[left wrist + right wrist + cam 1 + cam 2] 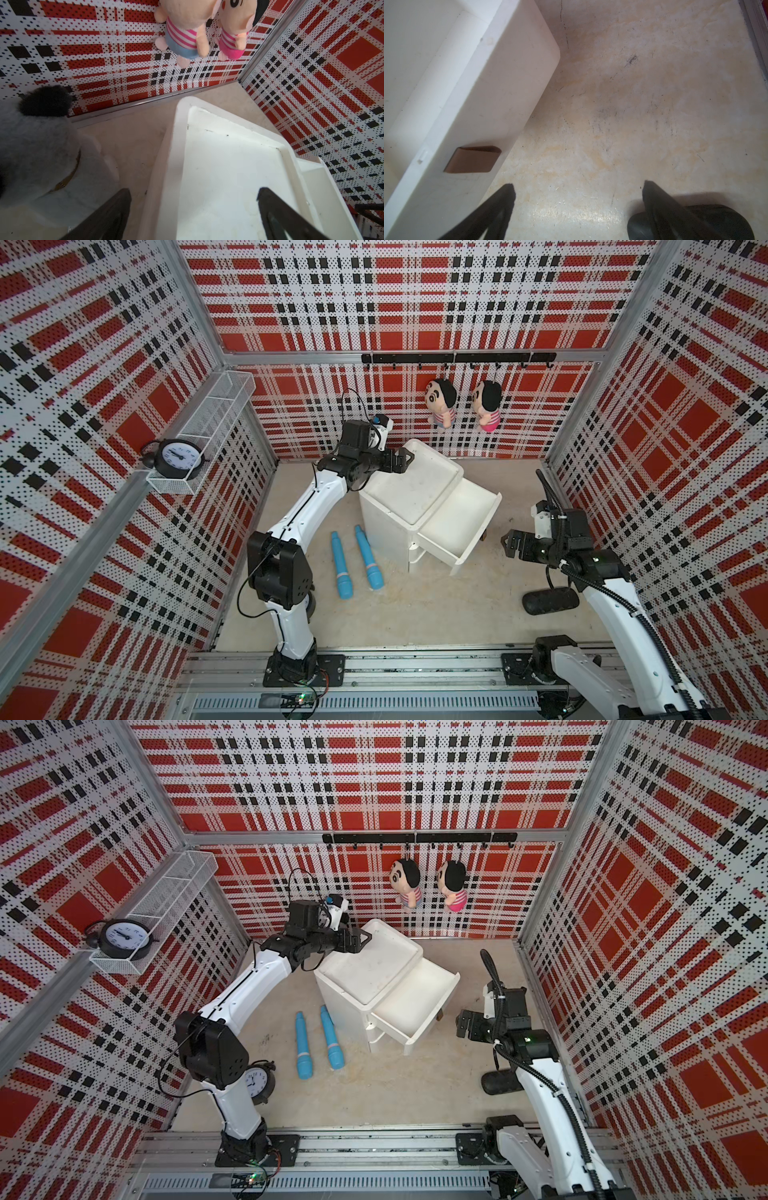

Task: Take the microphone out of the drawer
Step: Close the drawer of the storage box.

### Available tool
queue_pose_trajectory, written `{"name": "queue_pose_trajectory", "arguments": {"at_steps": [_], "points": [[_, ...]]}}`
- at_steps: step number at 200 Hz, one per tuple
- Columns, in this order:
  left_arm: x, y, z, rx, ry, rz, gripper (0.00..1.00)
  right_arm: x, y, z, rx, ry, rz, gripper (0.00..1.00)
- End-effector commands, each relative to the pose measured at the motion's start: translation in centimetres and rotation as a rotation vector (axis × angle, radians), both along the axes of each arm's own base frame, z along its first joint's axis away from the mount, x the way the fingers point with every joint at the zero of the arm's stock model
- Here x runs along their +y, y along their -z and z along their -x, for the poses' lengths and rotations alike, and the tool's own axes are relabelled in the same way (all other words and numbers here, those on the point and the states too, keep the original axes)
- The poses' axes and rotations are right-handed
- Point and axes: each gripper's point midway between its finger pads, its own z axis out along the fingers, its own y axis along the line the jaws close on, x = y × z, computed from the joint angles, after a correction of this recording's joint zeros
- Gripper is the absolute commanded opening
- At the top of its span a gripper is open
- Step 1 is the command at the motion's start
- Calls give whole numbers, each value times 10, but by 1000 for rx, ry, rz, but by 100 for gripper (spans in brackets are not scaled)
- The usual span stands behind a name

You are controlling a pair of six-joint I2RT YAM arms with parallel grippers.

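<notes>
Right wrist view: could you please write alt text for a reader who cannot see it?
The right gripper, open and empty, hangs over a scuffed beige tabletop. Near one finger stands the white drawer front with its brown handle; behind the other finger lies a black rounded object, partly hidden.

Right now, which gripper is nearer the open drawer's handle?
Right. The right gripper hangs beside the handle, not touching; the left gripper is over the cabinet.
</notes>
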Motion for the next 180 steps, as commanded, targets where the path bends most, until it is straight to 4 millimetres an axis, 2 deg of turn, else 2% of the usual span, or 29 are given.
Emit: {"name": "queue_pose_trajectory", "arguments": {"at_steps": [1,65,145,180], "points": [[-13,-9,7,-15,64,-10,98,2,-5,-3,-43,-3,-22,100],[-32,-7,27,-1,170,12,98,25,-13,-15,-110,-75,-107,100],[-34,5,33,26,195,38,98,53,-23,-25,-160,-123,-166,100],[-37,8,36,40,210,51,98,57,-17,-31,-152,-123,-171,100]]}}
